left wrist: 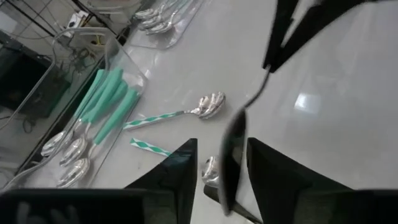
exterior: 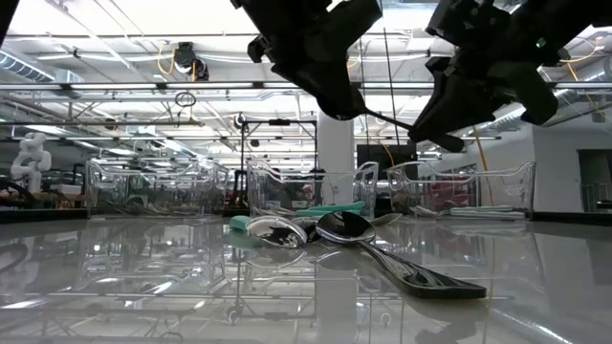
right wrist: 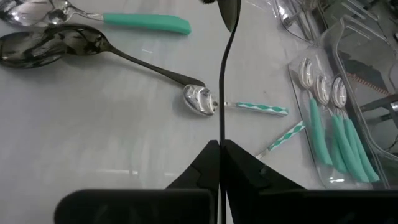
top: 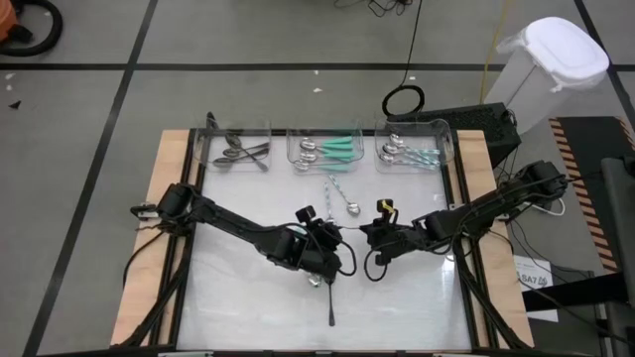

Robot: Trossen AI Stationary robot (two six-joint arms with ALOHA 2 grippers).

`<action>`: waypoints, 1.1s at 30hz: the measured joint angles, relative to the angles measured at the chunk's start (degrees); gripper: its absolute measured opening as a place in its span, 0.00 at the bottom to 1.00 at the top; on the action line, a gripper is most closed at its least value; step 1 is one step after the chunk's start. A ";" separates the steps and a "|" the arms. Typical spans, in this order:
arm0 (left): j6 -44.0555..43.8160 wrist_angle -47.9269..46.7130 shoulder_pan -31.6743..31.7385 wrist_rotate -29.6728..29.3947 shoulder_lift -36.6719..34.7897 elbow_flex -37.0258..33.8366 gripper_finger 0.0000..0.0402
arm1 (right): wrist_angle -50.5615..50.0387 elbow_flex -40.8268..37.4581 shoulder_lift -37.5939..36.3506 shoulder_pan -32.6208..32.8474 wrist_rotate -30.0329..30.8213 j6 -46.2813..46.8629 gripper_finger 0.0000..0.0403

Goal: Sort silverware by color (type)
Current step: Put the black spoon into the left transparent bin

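Right gripper [right wrist: 221, 145] pinches dark spoon [right wrist: 222, 93] partway along its handle at table centre, left gripper [left wrist: 221, 143] half-open around the bowl, not touching: early release drops it, well short of the 11 o'clock bin [top: 238, 127].

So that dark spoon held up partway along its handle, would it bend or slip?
Probably stiff: the dark spoon juts straight out of the right gripper with no sag. Its handle looks thin and smooth, so it may swivel or slip in that mid-handle pinch. Likely light, since so small a grip carries it.
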 joint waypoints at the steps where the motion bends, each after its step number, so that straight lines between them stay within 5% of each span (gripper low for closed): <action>1: 0.14 -0.02 0.00 0.18 0.00 0.00 0.35 | 0.04 0.00 0.00 0.00 -0.02 0.00 0.02; 5: 0.15 -0.04 -0.04 0.20 -0.02 0.00 0.30 | -0.06 0.00 0.00 0.00 -0.03 0.00 0.02; 13: 0.35 -0.41 0.02 0.16 0.00 0.00 0.03 | -0.02 0.00 0.00 0.02 0.03 -0.31 0.06; 22: -10.32 -2.41 2.88 5.26 -0.01 0.00 0.01 | -1.30 0.00 0.00 0.76 4.45 -4.48 0.31; 26: -17.38 -2.98 5.07 7.94 -0.01 0.00 0.01 | -2.33 -0.01 1.02 1.84 11.20 -6.76 0.41; 33: -25.65 -1.79 7.42 13.69 -0.01 0.00 0.01 | -3.86 -0.02 4.18 3.63 20.85 -9.63 0.43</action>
